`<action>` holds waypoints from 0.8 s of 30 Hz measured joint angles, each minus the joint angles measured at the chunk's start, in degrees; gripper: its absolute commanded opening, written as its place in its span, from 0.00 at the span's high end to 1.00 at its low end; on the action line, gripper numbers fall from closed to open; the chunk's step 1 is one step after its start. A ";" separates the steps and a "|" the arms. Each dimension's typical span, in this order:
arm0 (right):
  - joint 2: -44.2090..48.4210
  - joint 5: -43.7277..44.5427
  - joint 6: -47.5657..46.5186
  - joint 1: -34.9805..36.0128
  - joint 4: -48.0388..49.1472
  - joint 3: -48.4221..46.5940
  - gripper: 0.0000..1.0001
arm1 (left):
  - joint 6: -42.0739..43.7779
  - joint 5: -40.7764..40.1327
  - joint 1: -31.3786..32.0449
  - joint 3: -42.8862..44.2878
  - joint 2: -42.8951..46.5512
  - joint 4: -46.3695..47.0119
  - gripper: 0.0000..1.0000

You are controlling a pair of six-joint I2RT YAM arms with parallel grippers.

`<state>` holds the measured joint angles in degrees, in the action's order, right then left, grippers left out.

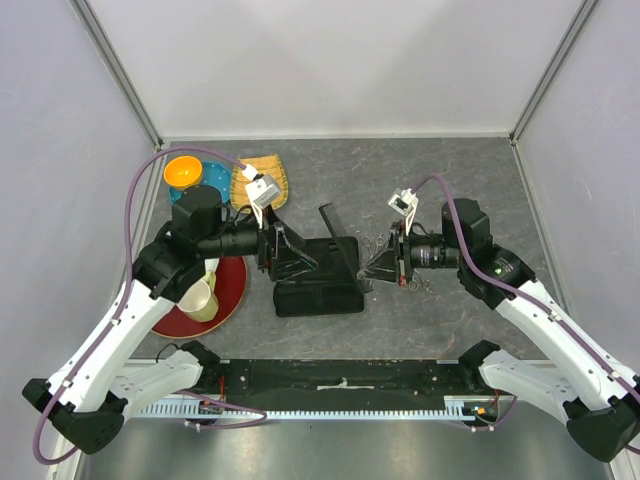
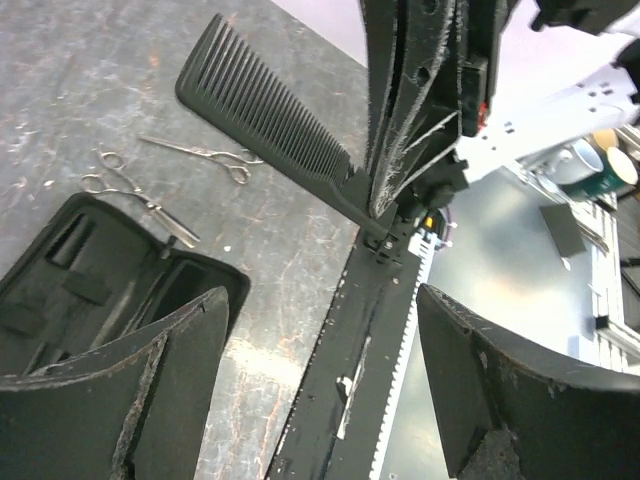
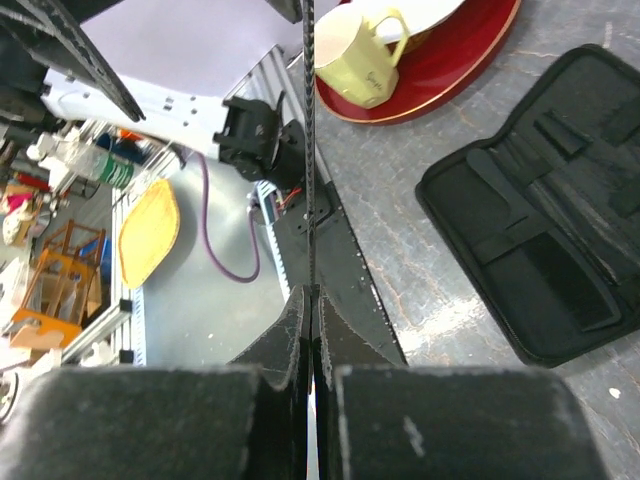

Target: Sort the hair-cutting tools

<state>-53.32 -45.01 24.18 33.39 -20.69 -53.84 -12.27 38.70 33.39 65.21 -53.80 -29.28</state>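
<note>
My right gripper point(image 1: 373, 264) is shut on one end of the narrow black comb point(image 1: 340, 244) and holds it tilted above the open black zip case point(image 1: 318, 297). In the right wrist view the comb point(image 3: 309, 150) shows edge-on between my closed fingers point(image 3: 285, 335). In the left wrist view the comb point(image 2: 270, 110) hangs in the air. Two small silver scissors point(image 2: 135, 193) point(image 2: 202, 153) lie side by side on the table beyond the case point(image 2: 85, 290). My left gripper point(image 1: 290, 257) is open and empty over the case's left part, its fingers point(image 2: 150, 400) wide apart.
A red plate point(image 1: 236, 287) with a yellow cup point(image 1: 200, 298) sits left of the case. An orange bowl point(image 1: 182, 171), a blue bowl point(image 1: 208, 191) and a woven yellow tray point(image 1: 272, 172) stand at the back left. A black rail point(image 1: 340, 378) runs along the near edge.
</note>
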 measured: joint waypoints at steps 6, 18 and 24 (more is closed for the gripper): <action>1.75 -4.24 -4.09 2.12 -1.49 -0.22 1.00 | 0.79 6.12 0.00 2.27 -1.07 -0.39 0.25; -0.15 -4.02 -9.16 7.41 -5.55 -0.44 1.00 | 0.76 12.87 -0.07 3.98 -6.75 -0.63 0.62; -3.02 -2.95 -9.86 8.96 -6.58 -0.87 1.00 | 2.75 16.61 -0.15 4.46 -6.73 -2.80 0.87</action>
<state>-56.34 -47.97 14.33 42.35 -27.27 -54.72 -9.52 55.31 33.23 69.67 -60.53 -32.08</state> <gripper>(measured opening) 0.007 0.165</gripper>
